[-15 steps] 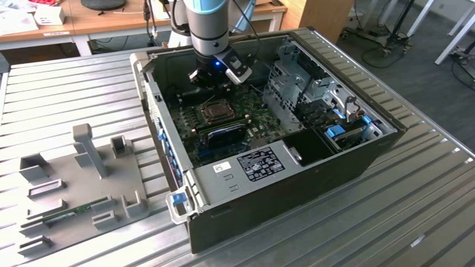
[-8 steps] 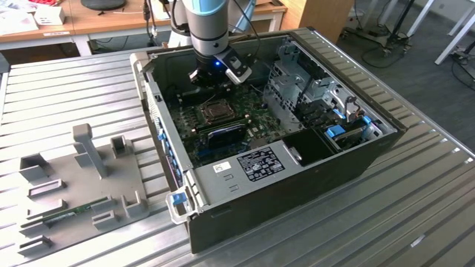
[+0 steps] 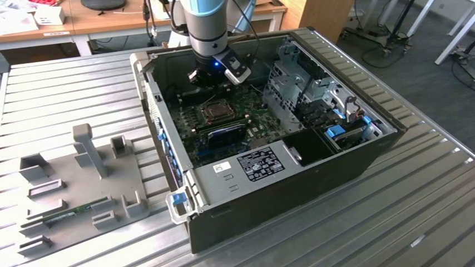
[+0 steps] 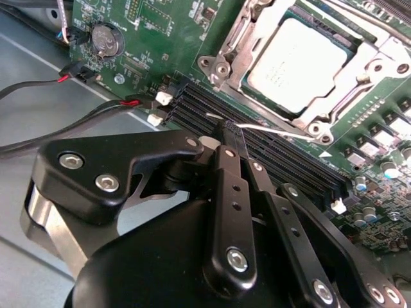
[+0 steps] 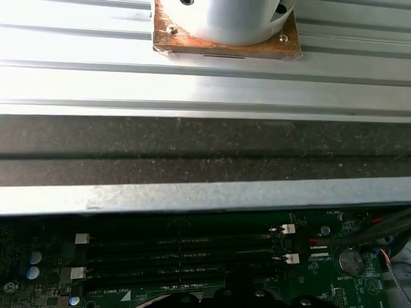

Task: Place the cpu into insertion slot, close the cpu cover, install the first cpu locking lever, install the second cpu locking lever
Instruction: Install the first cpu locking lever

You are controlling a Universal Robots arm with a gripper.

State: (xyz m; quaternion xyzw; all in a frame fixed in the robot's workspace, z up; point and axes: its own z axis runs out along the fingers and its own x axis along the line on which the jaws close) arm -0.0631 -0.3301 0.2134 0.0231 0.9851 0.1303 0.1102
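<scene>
The cpu point(image 4: 297, 59) sits in insertion slot w/ cover down; gripper point(image 4: 232, 131) pressed together, holding nothing, over memory slots point(image 4: 270, 151).

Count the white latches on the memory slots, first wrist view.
4: two white latches at one end of the memory slots, two at the opposite end. Others may be hidden.

Open PC case point(image 3: 356, 161) on slatted table point(image 3: 67, 89).
</scene>
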